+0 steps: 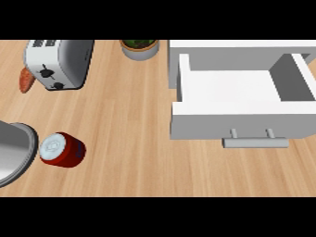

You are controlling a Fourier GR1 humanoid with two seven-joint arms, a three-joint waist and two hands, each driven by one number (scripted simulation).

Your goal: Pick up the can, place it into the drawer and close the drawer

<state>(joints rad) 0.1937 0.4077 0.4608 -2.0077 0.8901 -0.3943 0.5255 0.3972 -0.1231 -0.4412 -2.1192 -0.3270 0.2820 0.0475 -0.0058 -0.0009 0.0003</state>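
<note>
The red can (61, 149) is standing at eight o'clock on the tabletop (133, 152), touching the rim of a steel pan (6, 152). Neither robot hand is showing, so you cannot tell their state. You are approaching first: come from the pan-free side, then carry toward the open drawer (246, 99) at two o'clock.

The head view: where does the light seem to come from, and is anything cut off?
Head view: soft, even light; the can casts only a faint shadow on the counter, the open drawer is shaded along its inner right wall; the grey pot is cut off at the left edge.
</note>
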